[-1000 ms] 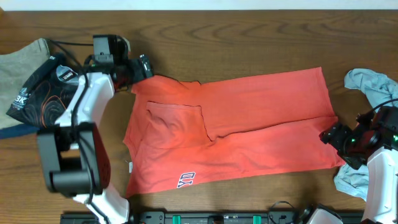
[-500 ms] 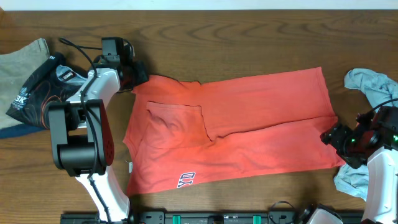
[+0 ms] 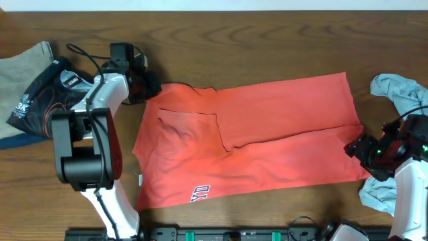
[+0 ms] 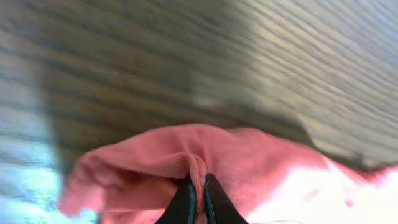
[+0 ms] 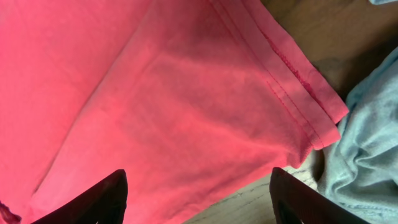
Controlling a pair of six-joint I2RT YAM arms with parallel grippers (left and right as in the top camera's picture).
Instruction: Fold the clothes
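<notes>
Coral-red tee (image 3: 254, 140) lies on wooden table (image 3: 267, 40), left gripper (image 4: 198, 186) pinching its corner, right gripper (image 5: 199, 179) spread above its hem.

overhead: evenly lit, sharp, soft shadows | left wrist: motion-blurred, table (image 4: 124, 62) smeared beyond fingers (image 4: 215, 200), white glare on tee (image 4: 323, 193) right of them | right wrist: bright, sharp

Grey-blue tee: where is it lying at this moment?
In the overhead view the grey-blue tee lies crumpled at the table's right edge, beside the coral-red tee's hem and partly hidden by the right arm.
</notes>
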